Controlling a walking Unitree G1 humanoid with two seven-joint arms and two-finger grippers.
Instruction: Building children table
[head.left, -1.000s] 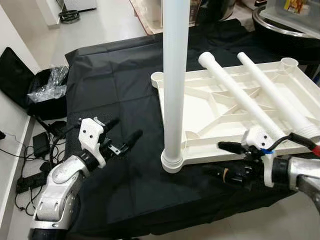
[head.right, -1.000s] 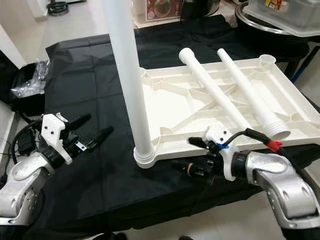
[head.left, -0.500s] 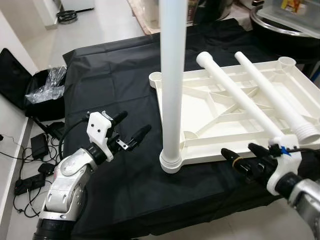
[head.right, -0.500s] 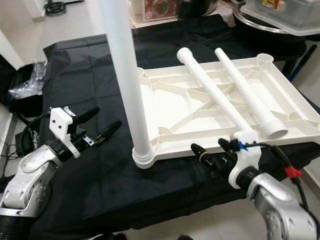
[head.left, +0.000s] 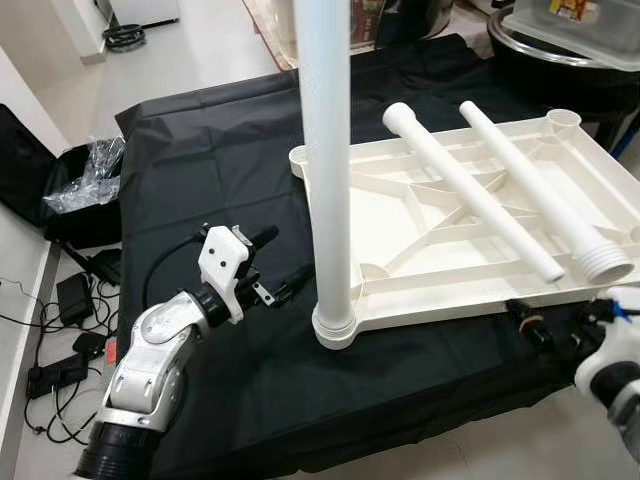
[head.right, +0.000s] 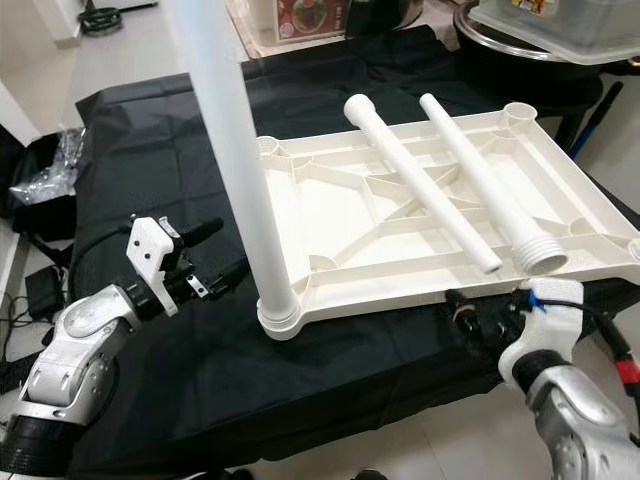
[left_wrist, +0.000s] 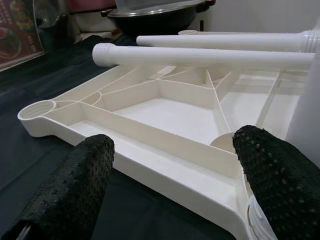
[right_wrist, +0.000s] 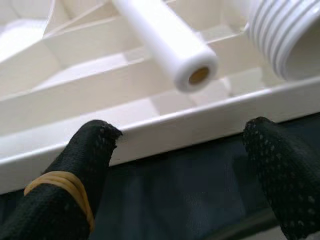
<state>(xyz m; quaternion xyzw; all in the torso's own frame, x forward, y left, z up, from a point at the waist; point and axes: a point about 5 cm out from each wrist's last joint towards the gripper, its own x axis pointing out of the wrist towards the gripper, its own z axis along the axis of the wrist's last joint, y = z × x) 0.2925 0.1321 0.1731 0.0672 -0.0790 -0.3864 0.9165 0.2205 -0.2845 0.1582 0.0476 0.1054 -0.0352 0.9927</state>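
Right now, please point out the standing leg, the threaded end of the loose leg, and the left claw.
standing leg (head.left: 330, 170), left eye view, middle of its shaft
threaded end (head.right: 541, 257), right eye view, on the threads
left claw (head.left: 280, 265), left eye view, between its fingertips

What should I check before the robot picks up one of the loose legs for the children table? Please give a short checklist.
1. One leg stands upright in a corner socket: ok.
2. Two loose legs lie on the upturned tabletop: ok.
3. Left claw open, holding nothing: ok.
4. Right claw open, at the near edge: ok.
5. Far corner socket free: ok.
6. Standing leg screwed tight: cannot tell.
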